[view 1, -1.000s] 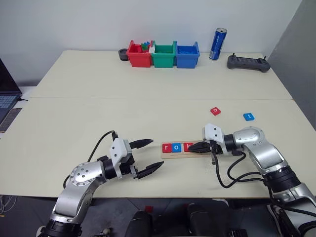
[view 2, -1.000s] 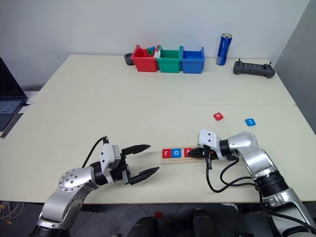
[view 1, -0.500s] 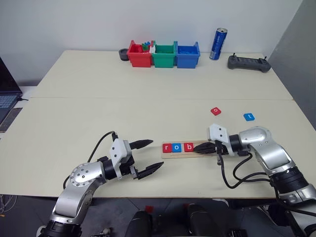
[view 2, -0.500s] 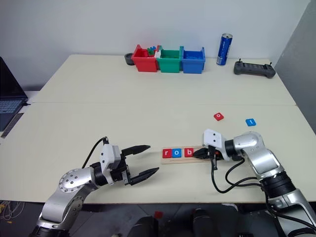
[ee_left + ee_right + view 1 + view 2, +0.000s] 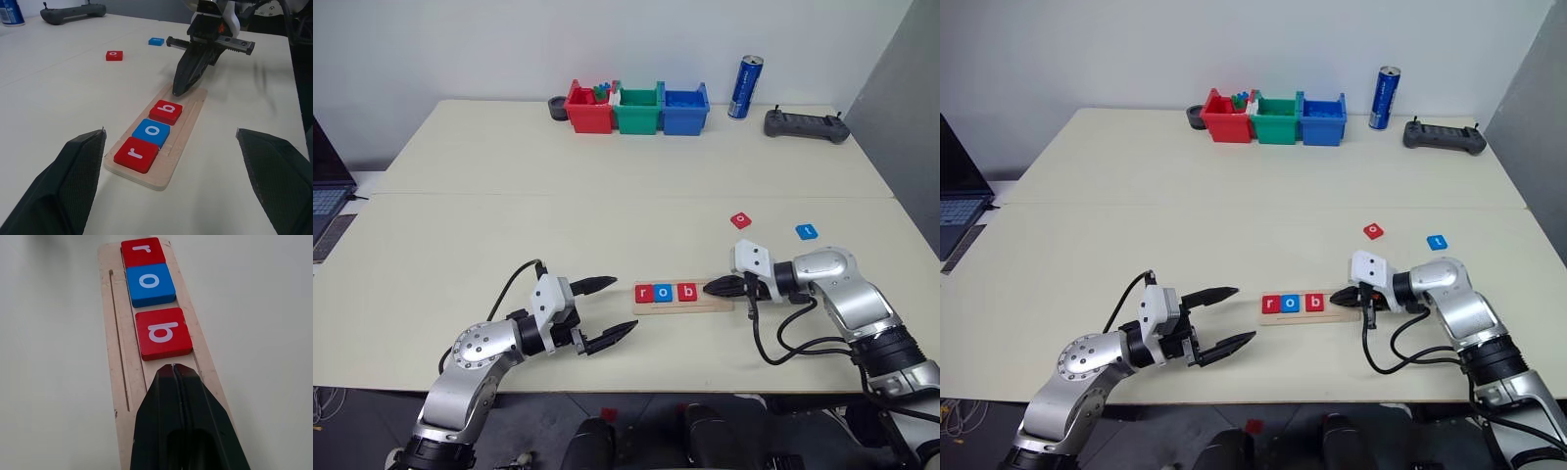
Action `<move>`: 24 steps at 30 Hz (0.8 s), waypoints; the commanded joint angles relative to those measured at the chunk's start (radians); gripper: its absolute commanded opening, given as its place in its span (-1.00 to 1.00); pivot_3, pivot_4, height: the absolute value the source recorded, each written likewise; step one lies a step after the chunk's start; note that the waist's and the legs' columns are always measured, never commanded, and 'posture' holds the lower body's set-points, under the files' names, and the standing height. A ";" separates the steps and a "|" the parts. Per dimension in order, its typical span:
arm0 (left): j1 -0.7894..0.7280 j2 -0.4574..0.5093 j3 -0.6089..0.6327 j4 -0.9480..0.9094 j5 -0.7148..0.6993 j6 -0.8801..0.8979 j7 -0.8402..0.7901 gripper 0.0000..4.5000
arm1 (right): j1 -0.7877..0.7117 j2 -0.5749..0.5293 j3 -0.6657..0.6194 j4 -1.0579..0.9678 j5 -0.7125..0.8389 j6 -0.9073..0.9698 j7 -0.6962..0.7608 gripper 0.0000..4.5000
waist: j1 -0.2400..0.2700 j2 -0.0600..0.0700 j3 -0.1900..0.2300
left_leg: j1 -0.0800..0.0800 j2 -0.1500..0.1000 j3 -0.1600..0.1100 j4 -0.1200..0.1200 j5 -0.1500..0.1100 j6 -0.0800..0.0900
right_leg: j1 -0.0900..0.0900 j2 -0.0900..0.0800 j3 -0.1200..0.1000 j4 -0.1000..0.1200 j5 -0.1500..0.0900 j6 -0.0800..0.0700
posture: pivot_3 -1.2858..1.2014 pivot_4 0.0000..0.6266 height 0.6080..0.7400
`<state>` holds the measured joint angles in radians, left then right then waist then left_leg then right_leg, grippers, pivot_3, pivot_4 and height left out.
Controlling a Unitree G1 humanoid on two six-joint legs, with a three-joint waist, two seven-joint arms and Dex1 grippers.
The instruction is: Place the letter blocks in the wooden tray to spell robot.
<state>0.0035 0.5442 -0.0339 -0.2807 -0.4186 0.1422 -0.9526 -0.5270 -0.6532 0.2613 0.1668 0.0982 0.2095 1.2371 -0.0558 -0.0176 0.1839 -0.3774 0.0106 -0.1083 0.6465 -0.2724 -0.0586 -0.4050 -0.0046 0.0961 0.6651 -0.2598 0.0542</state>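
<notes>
I'm pulling the right gripper (image 5: pixel 172 369) back off the red b tile (image 5: pixel 163 333). A sec ago its tip was right up against/over that tile; now it's sitting just past it over the bare end of the wooden tray (image 5: pixel 717 305), w/ a small gap showing. Fingers pressed fully together, holding nothing, so I'm reading that as a nudge w/ the closed tip to seat the b, not done yet.

The tray is reading r (image 5: pixel 136 153), o (image 5: pixel 151 132), b, all flat in the groove, r and o touching, b a hair apart from the o. Three of five in.

Left gripper (image 5: pixel 598 314) is hanging just left of the tray, fingers spread wide, empty, not moved.

Remaining: red o tile (image 5: pixel 741 220) and blue t tile (image 5: pixel 807 231), both loose on the table beyond the right arm, well apart from the tray. Next I'm nudging the b left toward the blue o, I think. Right arm is nearest, and it can stay closed for that.
</notes>
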 commanded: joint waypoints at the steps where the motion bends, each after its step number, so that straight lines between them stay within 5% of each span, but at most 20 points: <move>1: 0.005 0.003 0.009 -0.029 -0.009 -0.008 0.001 1.00 | -0.030 0.010 0.003 -0.002 -0.009 -0.021 -0.004 -0.98 | 0.000 0.000 0.000 | 0.000 0.000 0.000 0.000 0.000 0.000 | 0.000 0.000 0.000 0.000 0.000 0.000 | 0.03 -0.52 1.00; 24: 0.011 0.000 0.014 -0.021 -0.004 -0.019 0.007 1.00 | -0.056 0.050 0.029 0.006 -0.017 -0.026 0.003 -0.98 | 0.000 0.000 0.000 | 0.000 0.000 0.000 0.000 0.000 0.000 | 0.000 0.000 0.000 0.000 0.000 0.000 | 0.03 -0.52 1.00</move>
<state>0.0206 0.5443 -0.0329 -0.2810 -0.4185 0.1416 -0.9484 -0.5609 -0.6065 0.2955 0.1973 0.0796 0.1919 1.2386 -0.0560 -0.0175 0.1838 -0.3774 0.0106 -0.1084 0.6465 -0.2724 -0.0587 -0.4051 -0.0046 0.0961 0.6651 -0.2597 0.0542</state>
